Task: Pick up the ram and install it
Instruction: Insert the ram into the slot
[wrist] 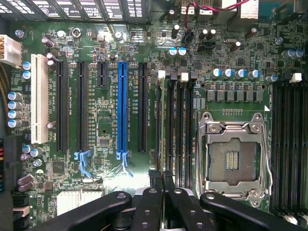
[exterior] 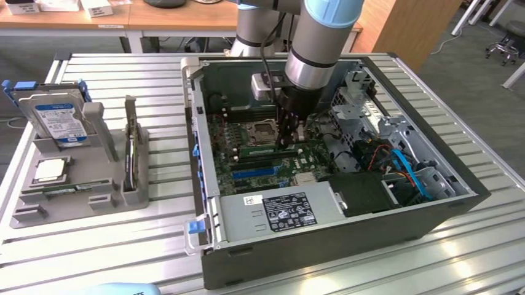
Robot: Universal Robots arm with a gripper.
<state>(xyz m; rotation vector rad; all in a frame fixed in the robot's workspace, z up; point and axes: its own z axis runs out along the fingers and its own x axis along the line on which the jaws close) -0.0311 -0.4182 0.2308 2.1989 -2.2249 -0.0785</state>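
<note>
The ram is a thin green stick standing on edge at the memory slots just beside the empty processor socket, inside the open computer case. My gripper reaches down into the case and is shut on the ram's top edge. In the wrist view the ram shows edge-on as a dark narrow line along the outermost slot, running away from my black fingertips, which pinch together at my gripper. I cannot tell how deep it sits in the slot.
The silver socket lies beside the slots, and a blue expansion slot on the other side. A grey parts holder at the exterior view's left carries a hard drive and a square chip. The power supply fills the case's near corner.
</note>
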